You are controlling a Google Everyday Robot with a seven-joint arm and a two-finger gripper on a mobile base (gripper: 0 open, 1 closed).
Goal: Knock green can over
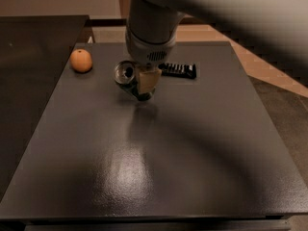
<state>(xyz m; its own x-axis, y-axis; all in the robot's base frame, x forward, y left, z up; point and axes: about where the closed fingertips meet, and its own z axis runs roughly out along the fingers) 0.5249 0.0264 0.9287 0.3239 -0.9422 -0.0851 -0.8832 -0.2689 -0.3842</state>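
Observation:
The green can (pixel 126 74) is at the back middle of the dark table (pixel 192 148). It is tilted, with its silver top and pull-tab opening facing left and towards the camera. My gripper (pixel 144 86) comes down from above and is shut on the can's dark-green body. One tan fingertip pad (pixel 149 80) shows on the can's right side. The can's lower end shows below the fingers and seems to be at or just above the table surface.
A round orange fruit (pixel 81 60) lies at the back left of the table. A flat black ridged bar (pixel 178 70) lies just right of the gripper. A second dark surface (pixel 29 47) adjoins on the left. The arm fills the upper right.

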